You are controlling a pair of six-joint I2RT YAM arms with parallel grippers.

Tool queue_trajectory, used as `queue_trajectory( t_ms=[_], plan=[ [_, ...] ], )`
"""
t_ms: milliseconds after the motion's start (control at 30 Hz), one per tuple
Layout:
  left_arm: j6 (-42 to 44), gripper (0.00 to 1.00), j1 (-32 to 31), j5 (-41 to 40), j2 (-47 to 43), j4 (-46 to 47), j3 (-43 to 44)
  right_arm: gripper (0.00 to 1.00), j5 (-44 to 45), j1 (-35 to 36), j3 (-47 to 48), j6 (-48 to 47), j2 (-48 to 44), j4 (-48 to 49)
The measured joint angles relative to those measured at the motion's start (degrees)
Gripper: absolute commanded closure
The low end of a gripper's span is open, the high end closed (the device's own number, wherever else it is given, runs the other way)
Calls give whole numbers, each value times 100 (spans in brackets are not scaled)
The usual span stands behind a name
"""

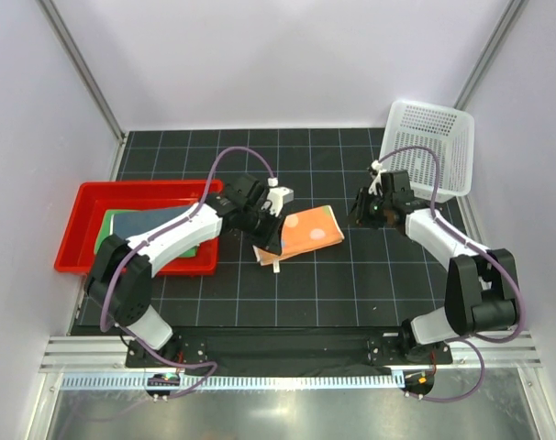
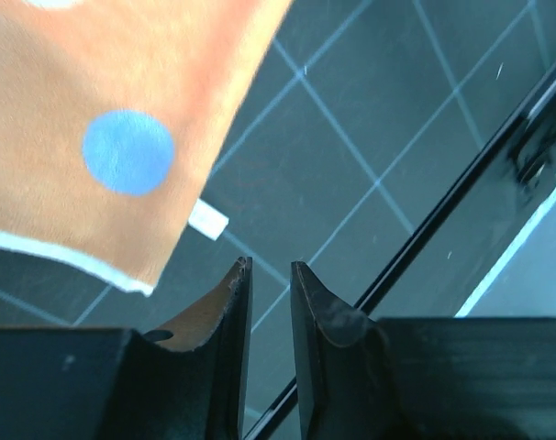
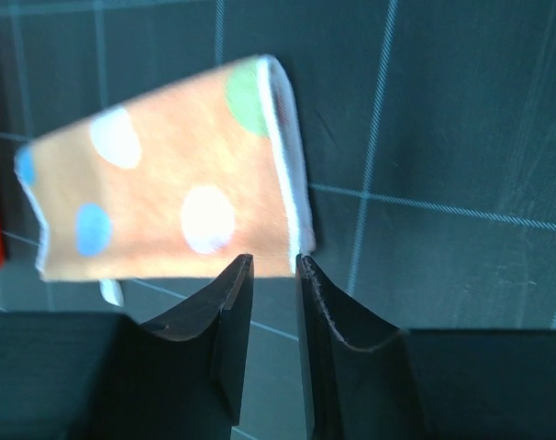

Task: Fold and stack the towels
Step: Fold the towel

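An orange towel (image 1: 304, 232) with coloured dots lies folded on the black grid mat; it also shows in both wrist views as the orange towel (image 2: 122, 119) and the orange towel (image 3: 168, 206). My left gripper (image 1: 267, 229) (image 2: 271, 266) hovers at its left edge, jaws a narrow gap apart with nothing between them. My right gripper (image 1: 359, 213) (image 3: 274, 258) stands just off its right edge, also slightly open and empty. A green towel (image 1: 113, 225) and a dark blue towel (image 1: 154, 220) lie in the red tray (image 1: 76, 229), partly hidden by my left arm.
A white mesh basket (image 1: 429, 137) stands at the back right corner of the mat. A small white tag (image 2: 207, 220) sticks out from under the orange towel. The mat's edge and a dark rail (image 2: 498, 156) show in the left wrist view.
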Motion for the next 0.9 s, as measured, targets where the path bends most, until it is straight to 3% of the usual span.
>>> queue_trajectory(
  t_ms=[233,533,733,900],
  plan=[
    [-1158,75,-9,-142,35,1036,-522,68,299,549,363,776,-50,13],
    [-2011,76,-507,-704,444,1952,-1384,71,227,931,120,1110,1078,459],
    [-2225,66,-549,-984,229,1714,-1451,71,140,935,39,1014,1143,459],
    [-2374,60,-439,-1718,-557,977,-721,72,57,1235,280,962,1025,166]
  ],
)
